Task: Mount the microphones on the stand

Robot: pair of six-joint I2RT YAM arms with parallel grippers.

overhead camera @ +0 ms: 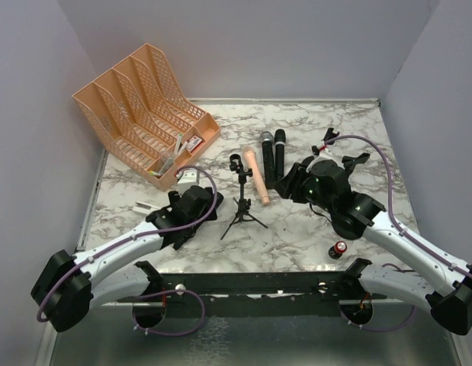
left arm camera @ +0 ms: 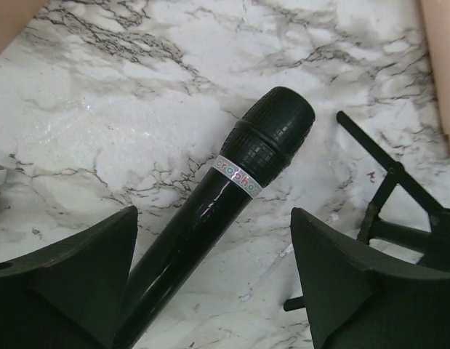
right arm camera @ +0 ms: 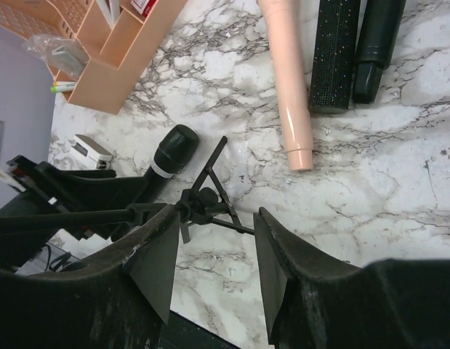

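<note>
Left gripper [left arm camera: 214, 225], jaws apart, astride handle of black microphone [left arm camera: 262, 145]

The left arm [overhead camera: 121, 255] lies low from its base at 7 o'clock and points toward 2 o'clock, and the left gripper [left arm camera: 214, 218] has its jaws spread wide. The right arm [overhead camera: 396, 229] reaches from 5 o'clock toward 10 o'clock, and the right gripper [right arm camera: 217, 218] likewise has its jaws parted.
</note>
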